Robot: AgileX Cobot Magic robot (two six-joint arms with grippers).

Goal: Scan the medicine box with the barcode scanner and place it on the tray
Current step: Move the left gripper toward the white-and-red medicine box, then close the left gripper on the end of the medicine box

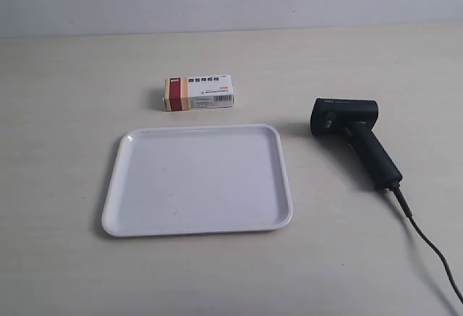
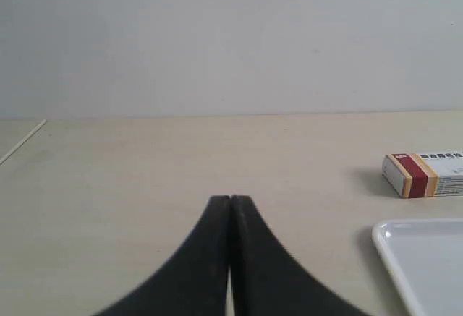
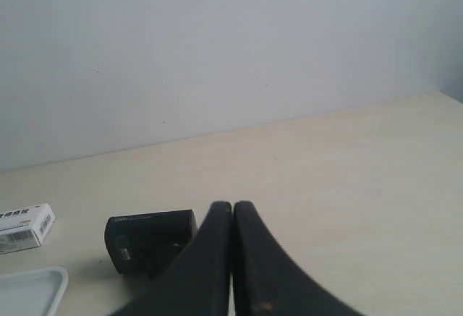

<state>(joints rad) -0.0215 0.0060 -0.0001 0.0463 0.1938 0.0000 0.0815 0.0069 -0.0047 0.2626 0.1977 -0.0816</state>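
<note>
Exterior view: the medicine box (image 1: pixel 199 92) is lying just beyond the tray (image 1: pixel 116 200), looking light and crushable, so I'm planning on its long sides. Left wrist view: my left gripper (image 2: pixel 230 199) is sitting clenched, empty. Right wrist view: my right gripper (image 3: pixel 232 205) is pressed closed near the barcode scanner (image 3: pixel 148 238), whose stiff handle I'm favouring.

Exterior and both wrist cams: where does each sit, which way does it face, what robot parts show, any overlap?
Exterior: high, angled down at the flat white plastic tray, white carton with red-tan band and black pistol-shaped scanner; no robot parts.
Left wrist: low over the table, facing the wall; closed left gripper, carton, tray corner.
Right wrist: low too; closed right gripper by the scanner.
Shared: all three show carton and tray.
</note>
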